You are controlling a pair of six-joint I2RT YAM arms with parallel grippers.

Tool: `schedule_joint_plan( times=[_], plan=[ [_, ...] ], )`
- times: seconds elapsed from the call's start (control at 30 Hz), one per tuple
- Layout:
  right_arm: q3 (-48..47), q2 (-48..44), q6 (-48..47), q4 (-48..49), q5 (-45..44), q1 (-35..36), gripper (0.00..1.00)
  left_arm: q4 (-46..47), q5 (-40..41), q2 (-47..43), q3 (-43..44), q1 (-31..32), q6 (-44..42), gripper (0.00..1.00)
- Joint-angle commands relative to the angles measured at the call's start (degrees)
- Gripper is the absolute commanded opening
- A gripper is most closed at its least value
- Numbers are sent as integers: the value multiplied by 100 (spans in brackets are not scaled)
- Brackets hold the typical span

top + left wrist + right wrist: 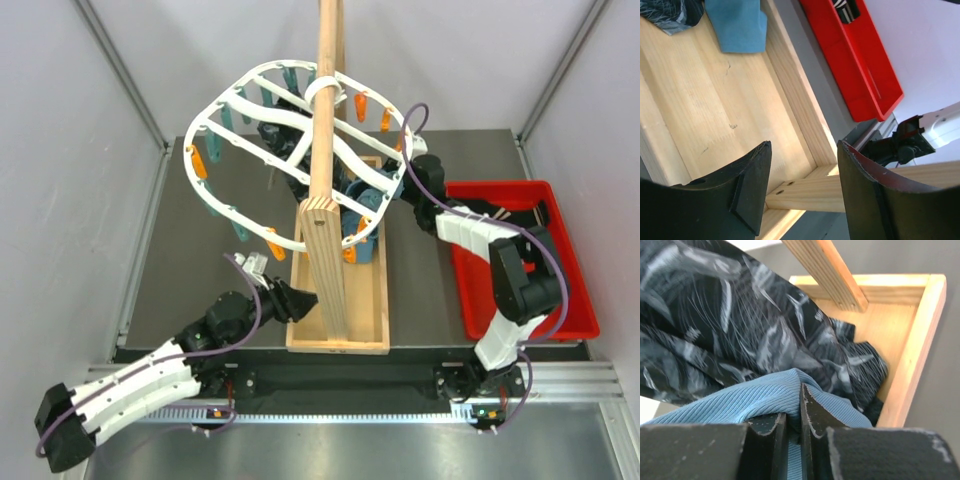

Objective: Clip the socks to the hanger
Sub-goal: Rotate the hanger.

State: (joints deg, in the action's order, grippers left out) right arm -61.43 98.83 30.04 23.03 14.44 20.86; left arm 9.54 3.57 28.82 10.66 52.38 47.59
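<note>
White oval hanger (298,120) tilted, raised; orange, teal pins (198,162) along rim.

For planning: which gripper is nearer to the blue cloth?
Right. The right gripper pinches the blue cloth; the left gripper is open at the tray's near end, apart.

From above, the right fingers (815,412) are hidden behind the hanger (290,118) and the fabrics beneath it, and black socks cannot be told from the dark patterned fabric (730,315) there. In the right wrist view the fingertips pinch a blue ribbed cloth (740,402). The red bin (860,65) at the right edge of the counter (190,280) is cut off in the left wrist view, its contents unreadable.
</note>
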Motion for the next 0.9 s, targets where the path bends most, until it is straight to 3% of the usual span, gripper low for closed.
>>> schedule_joint_plan(
  times=[0.0, 0.17, 0.53, 0.87],
  plan=[
    [43, -258, -332, -245, -72, -38, 9, 733, 100, 439, 419, 18, -136, 60],
    [219, -636, -560, -658, -160, -56, 21, 1330, -110, 897, 578, 18, 74, 59],
    [718, -1673, -640, -1880, -582, -196, 62, 1832, -322, 1258, 473, 18, 619, 58],
    [1932, -3324, -728, -2653, -732, -557, 72, 1964, -269, 783, 139, 18, 1050, 53]
  ],
)
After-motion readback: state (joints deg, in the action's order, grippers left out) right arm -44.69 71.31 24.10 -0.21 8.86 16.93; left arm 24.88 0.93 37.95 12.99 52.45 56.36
